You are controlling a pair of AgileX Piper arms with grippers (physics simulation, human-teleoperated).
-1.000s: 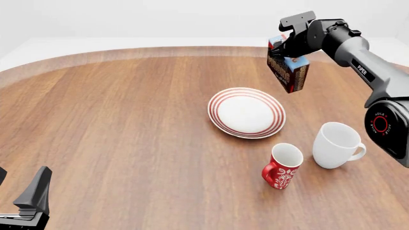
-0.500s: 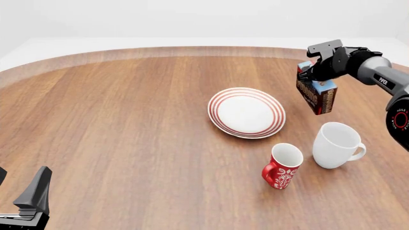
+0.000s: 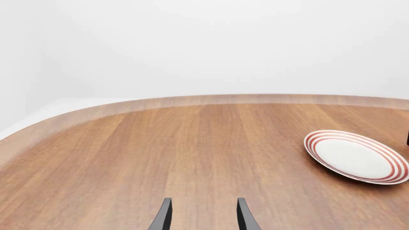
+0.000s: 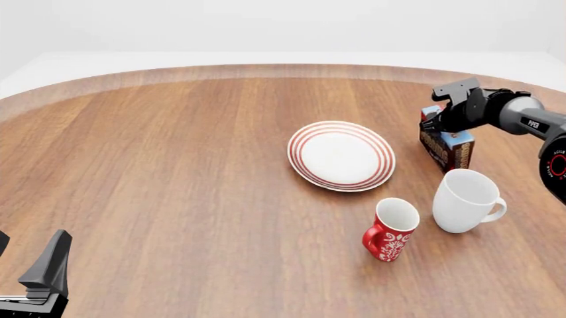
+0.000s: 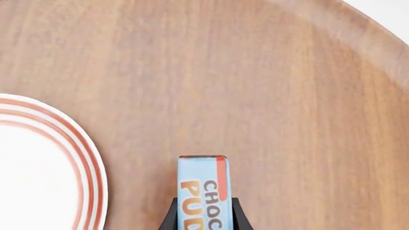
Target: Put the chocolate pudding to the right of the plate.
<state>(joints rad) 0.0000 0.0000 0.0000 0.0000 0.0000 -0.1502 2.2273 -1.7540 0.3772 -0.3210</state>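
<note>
The chocolate pudding [image 4: 447,148] is a carton with a light-blue top and dark brown sides. It hangs low over the table, just right of the plate [image 4: 341,155], which is white with red rings. My right gripper [image 4: 446,124] is shut on the carton from above. The right wrist view shows the carton [image 5: 203,184] between the fingers [image 5: 238,214], with the plate's rim [image 5: 86,163] beside it. I cannot tell whether the carton touches the table. My left gripper [image 3: 203,218] is open and empty, low at the near left [image 4: 46,270], far from the plate [image 3: 355,156].
A plain white mug [image 4: 465,200] stands just in front of the carton. A red patterned mug [image 4: 389,230] stands to its left, in front of the plate. The wooden table [image 4: 177,165] has a straight edge at the back.
My right gripper has carried the carton from high behind the plate to the right and down, to table height beside the plate's right edge. The left arm has not moved.
</note>
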